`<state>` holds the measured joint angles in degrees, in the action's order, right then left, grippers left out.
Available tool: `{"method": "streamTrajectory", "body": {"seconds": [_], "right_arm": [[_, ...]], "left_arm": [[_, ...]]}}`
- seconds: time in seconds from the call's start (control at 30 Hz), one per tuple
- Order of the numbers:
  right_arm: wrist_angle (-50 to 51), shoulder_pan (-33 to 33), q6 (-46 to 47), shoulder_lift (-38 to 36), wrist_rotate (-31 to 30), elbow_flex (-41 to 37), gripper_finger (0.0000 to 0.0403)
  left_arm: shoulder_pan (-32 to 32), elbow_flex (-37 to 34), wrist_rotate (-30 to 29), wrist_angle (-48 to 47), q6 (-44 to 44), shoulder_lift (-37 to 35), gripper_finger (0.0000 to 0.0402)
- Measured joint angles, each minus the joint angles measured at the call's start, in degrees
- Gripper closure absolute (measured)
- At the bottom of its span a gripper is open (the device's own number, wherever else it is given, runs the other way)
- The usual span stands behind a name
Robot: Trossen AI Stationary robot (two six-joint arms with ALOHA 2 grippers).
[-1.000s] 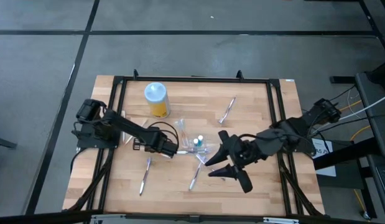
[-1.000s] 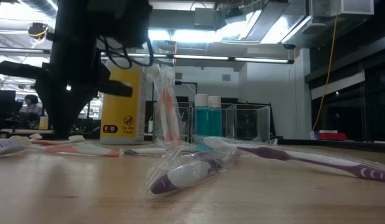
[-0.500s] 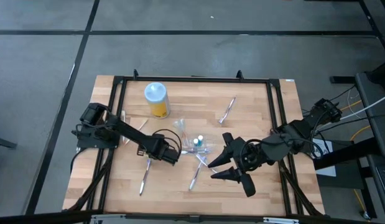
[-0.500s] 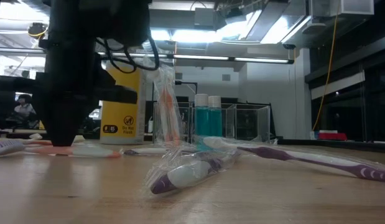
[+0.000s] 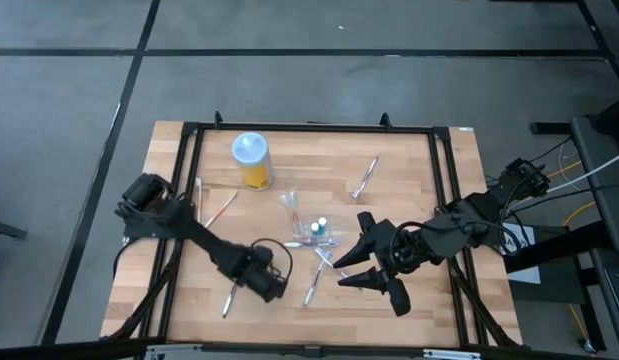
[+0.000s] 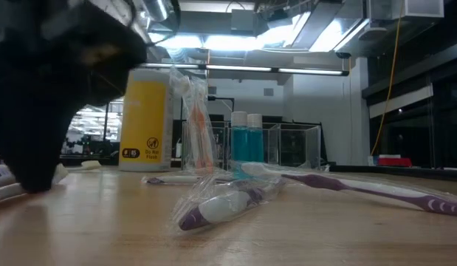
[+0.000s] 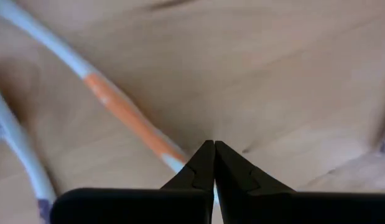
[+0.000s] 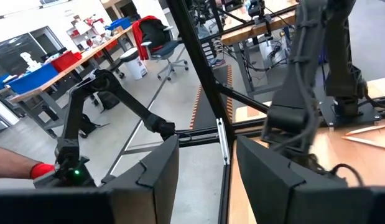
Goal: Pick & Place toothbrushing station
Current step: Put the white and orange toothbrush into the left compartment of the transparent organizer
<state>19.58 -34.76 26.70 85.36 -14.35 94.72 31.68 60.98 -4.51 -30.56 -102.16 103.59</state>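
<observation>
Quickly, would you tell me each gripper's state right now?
Left gripper: shut, holding nothing.
Right gripper: open, holding nothing.

Grey floor (image 5: 69, 60) around the table, ceiling lights (image 6: 235, 41) and workbenches (image 8: 55, 68) beyond.

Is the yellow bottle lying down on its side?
No, the yellow bottle stands upright on the wooden table, its label facing the low camera, behind the wrapped toothbrush.
</observation>
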Motion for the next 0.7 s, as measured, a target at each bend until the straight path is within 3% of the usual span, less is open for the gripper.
{"method": "streamTrajectory", "body": {"seconds": [0.2, 0.37, 0.47, 0.7], "right_arm": [[-1.2, 0.2, -0.5, 0.0, -0.2, 0.0, 0.0239], [-1.2, 0.5, -1.3, 0.0, -0.2, 0.0, 0.0239], [-1.7, 0.6, -1.7, 0.0, -0.2, 0.0, 0.0239], [-1.7, 0.6, -2.1, 0.0, 0.1, 0.0, 0.0239]], "left_arm": [[5.9, 4.0, -16.6, -2.4, -1.6, -1.4, 0.0396], [7.5, 4.1, -19.6, -6.6, -11.3, -1.3, 0.0399], [7.0, 4.2, -21.0, -3.6, -10.0, -1.4, 0.0398], [4.4, 4.2, -15.9, -2.6, -7.1, -1.4, 0.0399]]}}
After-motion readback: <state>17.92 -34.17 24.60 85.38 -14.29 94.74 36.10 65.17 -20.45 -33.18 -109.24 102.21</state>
